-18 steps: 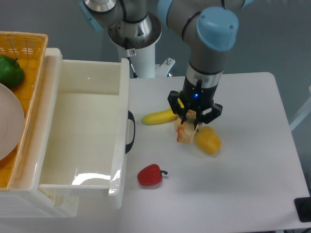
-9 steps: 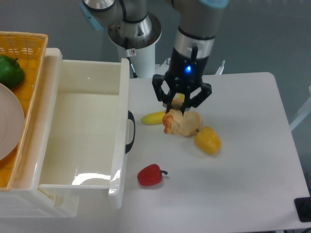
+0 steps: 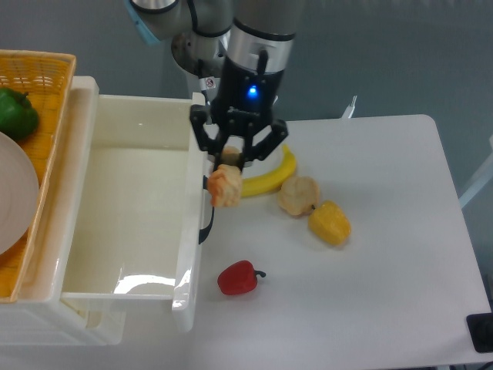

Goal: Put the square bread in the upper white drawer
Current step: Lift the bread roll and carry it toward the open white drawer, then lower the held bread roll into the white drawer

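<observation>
My gripper [image 3: 233, 159] is shut on the square bread [image 3: 225, 186], a small tan slice with an orange-brown crust, and holds it in the air. The bread hangs just right of the upper white drawer's right wall [image 3: 196, 185], above its black handle [image 3: 206, 217]. The upper white drawer [image 3: 123, 293] is pulled open and shows a bare glossy white floor.
A banana [image 3: 268, 178], a round beige bun [image 3: 299, 196] and a yellow pepper-like lump [image 3: 330, 223] lie on the white table right of the gripper. A red pepper [image 3: 238, 278] lies near the drawer's front corner. An orange woven basket [image 3: 31, 73] with a green pepper [image 3: 15, 112] stands at far left.
The gripper has lifted the square bread off the table beside the bun and carried it left, from near the yellow lump to the drawer's right wall.
</observation>
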`<control>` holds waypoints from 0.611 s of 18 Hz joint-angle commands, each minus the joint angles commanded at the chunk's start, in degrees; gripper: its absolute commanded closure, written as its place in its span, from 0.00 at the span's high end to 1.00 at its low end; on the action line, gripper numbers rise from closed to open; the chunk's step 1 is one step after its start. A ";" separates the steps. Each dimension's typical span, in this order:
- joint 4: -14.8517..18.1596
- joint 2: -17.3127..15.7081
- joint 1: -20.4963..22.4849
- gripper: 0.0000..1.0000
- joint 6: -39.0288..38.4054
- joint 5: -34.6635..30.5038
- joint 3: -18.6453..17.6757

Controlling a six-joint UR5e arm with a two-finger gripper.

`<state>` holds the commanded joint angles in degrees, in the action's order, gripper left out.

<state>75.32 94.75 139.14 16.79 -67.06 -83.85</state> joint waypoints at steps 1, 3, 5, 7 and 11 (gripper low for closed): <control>0.00 0.00 -0.61 0.39 -0.18 -0.09 -0.17; 0.09 0.17 -1.32 0.39 -0.62 -0.09 -0.35; 0.00 0.53 -2.72 0.40 -0.79 -0.26 -1.14; 0.09 0.70 -3.25 0.40 -0.79 0.00 -1.58; 0.26 0.79 -4.84 0.40 -0.79 0.26 -1.67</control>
<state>75.59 95.54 134.30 16.00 -66.80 -85.52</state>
